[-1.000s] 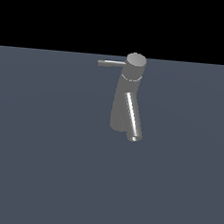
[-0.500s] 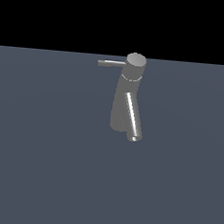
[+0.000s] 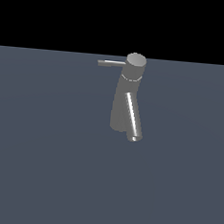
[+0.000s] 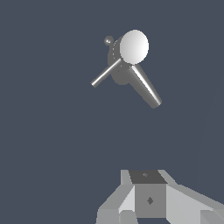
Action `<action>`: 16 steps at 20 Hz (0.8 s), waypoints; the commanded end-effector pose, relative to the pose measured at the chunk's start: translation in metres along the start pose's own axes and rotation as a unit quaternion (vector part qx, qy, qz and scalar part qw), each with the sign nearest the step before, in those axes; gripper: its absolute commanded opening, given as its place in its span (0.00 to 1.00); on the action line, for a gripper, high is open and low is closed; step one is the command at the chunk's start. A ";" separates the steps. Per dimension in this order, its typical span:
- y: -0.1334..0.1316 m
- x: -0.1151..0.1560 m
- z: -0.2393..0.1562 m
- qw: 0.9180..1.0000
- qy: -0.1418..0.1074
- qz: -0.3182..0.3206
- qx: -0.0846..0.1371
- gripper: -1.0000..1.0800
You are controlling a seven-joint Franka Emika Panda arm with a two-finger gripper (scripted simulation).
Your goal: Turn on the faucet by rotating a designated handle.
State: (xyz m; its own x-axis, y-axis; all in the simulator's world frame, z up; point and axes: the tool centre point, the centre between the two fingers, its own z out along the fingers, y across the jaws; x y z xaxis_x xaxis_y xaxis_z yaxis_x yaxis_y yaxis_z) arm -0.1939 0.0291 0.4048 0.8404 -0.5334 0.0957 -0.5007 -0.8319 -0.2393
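You have a flat, plain slate-grey surface (image 3: 41,175) running across the whole lower part of the exterior view, meeting a black background at a straight horizon. One thing stands directly on it: the faucet (image 3: 120,110), upright on its base a little toward the exterior view's right of centre. In the wrist view you see the same grey ground all round the faucet, unmarked.

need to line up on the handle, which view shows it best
The exterior view: the handle appears side-on as a thin rod sticking out from the cap of the faucet toward that view's left, clear of the spout. The wrist view looks down on the cap, so the handle shows foreshortened beside the thicker spout.
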 end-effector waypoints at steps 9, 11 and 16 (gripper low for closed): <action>-0.025 0.026 0.046 0.992 0.036 0.112 0.039 0.00; -0.030 0.032 0.054 0.989 0.042 0.132 0.046 0.00; -0.040 0.048 0.074 0.979 0.058 0.183 0.063 0.00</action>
State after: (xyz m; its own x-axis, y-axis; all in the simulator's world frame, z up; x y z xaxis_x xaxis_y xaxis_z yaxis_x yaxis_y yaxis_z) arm -0.1248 0.0473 0.3522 0.6038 -0.7918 0.0924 -0.7129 -0.5882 -0.3819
